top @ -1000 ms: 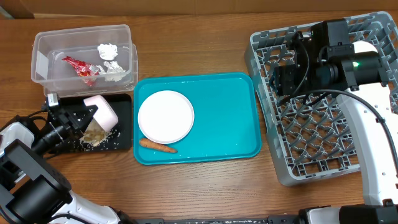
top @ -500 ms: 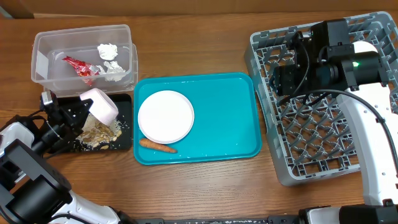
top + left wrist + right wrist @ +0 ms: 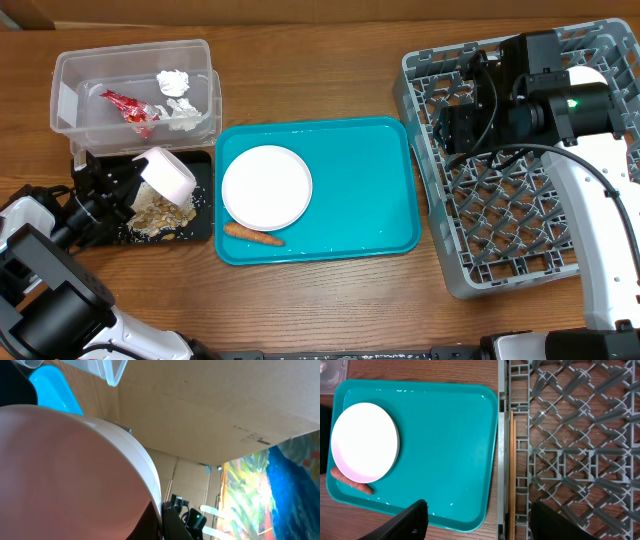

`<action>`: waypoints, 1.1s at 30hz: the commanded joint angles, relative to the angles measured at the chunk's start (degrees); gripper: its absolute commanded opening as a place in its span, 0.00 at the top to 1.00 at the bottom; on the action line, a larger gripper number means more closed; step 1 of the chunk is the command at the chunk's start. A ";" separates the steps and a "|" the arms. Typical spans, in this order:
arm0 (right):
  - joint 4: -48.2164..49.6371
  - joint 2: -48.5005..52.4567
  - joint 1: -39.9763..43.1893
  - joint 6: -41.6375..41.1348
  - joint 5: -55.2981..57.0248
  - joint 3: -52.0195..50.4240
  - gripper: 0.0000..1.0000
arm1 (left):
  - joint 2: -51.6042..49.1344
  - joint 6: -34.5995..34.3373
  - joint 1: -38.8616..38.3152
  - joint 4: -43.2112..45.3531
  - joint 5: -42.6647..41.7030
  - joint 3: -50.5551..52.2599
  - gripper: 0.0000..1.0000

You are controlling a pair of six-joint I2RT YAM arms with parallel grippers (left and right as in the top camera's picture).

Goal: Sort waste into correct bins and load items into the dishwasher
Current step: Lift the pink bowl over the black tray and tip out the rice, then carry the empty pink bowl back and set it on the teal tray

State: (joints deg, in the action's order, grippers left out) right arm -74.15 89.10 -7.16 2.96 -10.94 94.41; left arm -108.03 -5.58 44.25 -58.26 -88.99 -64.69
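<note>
My left gripper (image 3: 135,185) is shut on the rim of the white bowl (image 3: 168,176), holding it tipped over the black tray (image 3: 203,168). Beige food scraps (image 3: 158,212) lie heaped on that tray under the bowl. The bowl's wall (image 3: 75,470) fills the left wrist view beside one black finger (image 3: 172,522). The clear tub (image 3: 135,50) holds a red wrapper (image 3: 125,106) and white tissue (image 3: 173,82). The white plate (image 3: 266,187) and carrot (image 3: 253,235) lie on the teal tray (image 3: 360,190). My right gripper (image 3: 480,522) hangs open over the dish rack's (image 3: 500,220) left edge, holding nothing.
Thin wooden chopsticks (image 3: 512,460) lie along the rack's (image 3: 570,435) left side. The plate (image 3: 365,442) and carrot (image 3: 351,481) sit at the left end of the teal tray (image 3: 445,435). Cardboard walls stand behind the table.
The bowl has tilted and shifted slightly up and right over the black tray. The heap of scraps beneath it has grown. The right arm has not moved.
</note>
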 commanded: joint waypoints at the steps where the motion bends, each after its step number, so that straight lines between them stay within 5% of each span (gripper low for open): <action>1: 0.33 -0.04 0.15 -0.02 0.46 -0.02 0.32 | -0.28 0.48 -0.04 1.81 -1.64 0.24 0.96; 6: 0.55 -0.04 0.15 -0.02 0.46 -0.02 0.32 | 0.00 9.53 -2.75 1.92 -1.64 -0.02 0.96; 15: 0.61 -0.04 0.15 0.00 0.46 -0.02 0.32 | 4.04 11.96 -16.22 1.36 4.59 -7.32 0.96; 22: 1.09 -0.04 0.15 -0.02 0.44 -0.02 0.32 | 5.95 7.28 -34.38 1.86 25.70 -16.35 0.96; 33: 1.33 -0.04 0.15 -0.04 0.44 -0.02 0.32 | 3.82 0.22 -64.96 13.22 61.81 -17.03 0.96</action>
State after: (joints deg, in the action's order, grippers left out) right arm -73.08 89.10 -7.16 2.98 -10.92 94.41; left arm -103.42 -3.09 -15.90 -46.02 -41.98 -81.01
